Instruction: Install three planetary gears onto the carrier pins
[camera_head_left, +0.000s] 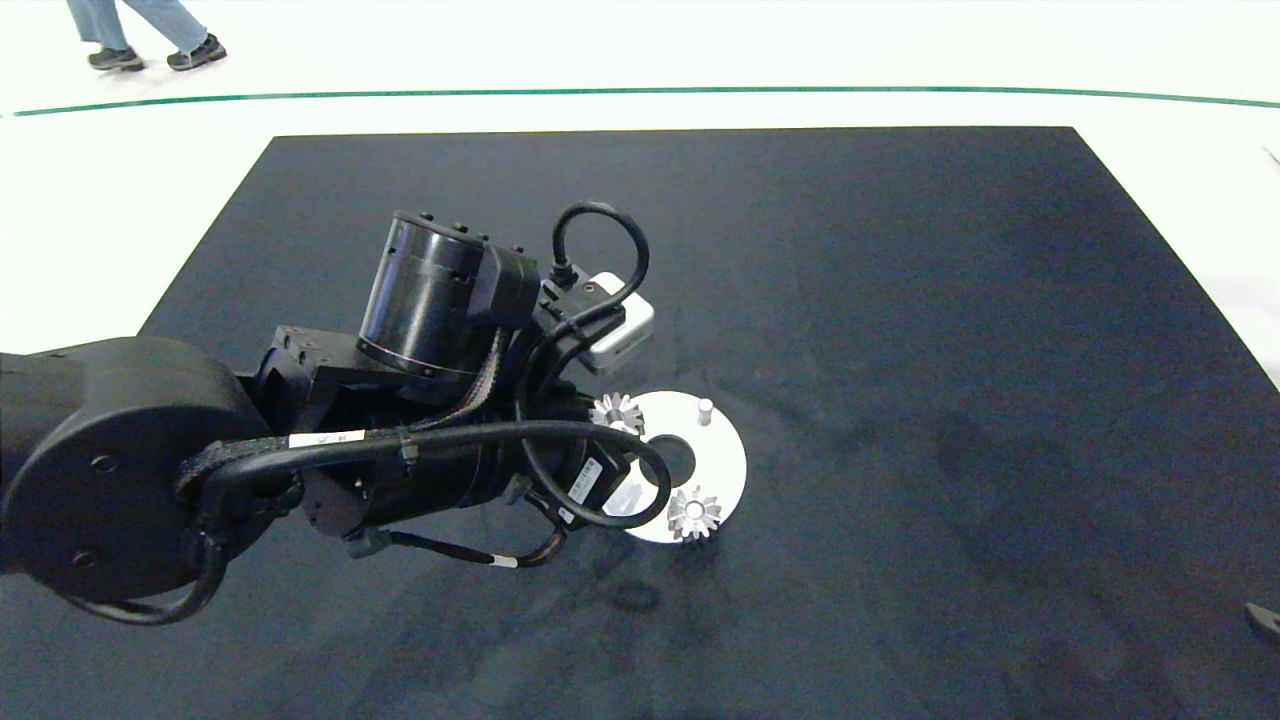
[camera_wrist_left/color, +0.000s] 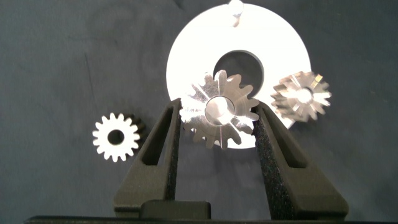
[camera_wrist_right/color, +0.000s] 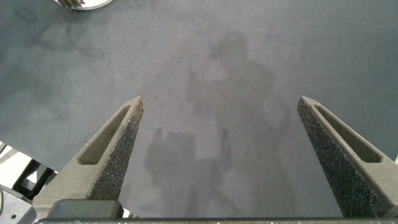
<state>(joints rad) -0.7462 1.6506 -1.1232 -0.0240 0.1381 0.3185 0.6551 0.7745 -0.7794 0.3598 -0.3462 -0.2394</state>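
My left gripper (camera_wrist_left/color: 217, 107) is shut on a silvery planetary gear (camera_wrist_left/color: 219, 112), held flat over the left part of the white disc (camera_wrist_left/color: 280, 37). The same gear (camera_head_left: 615, 412) shows beside the arm in the head view. Whether it sits on a carrier pin I cannot tell. A second gear (camera_wrist_left/color: 301, 94) rests on the disc's edge (camera_head_left: 693, 512). One bare white carrier pin (camera_head_left: 704, 408) stands upright on the far side of the disc (camera_wrist_left/color: 235, 7). A third gear (camera_wrist_left/color: 116, 137) lies flat on the mat beside the disc, hidden by the arm in the head view. My right gripper (camera_wrist_right/color: 221, 102) is open over bare mat.
A black mat (camera_head_left: 900, 300) covers the table, with white floor beyond it. A person's legs and shoes (camera_head_left: 150, 50) show at the far left. The left arm (camera_head_left: 400, 430) hangs over the disc's left side. The disc's rim (camera_wrist_right/color: 81, 3) shows at the edge of the right wrist view.
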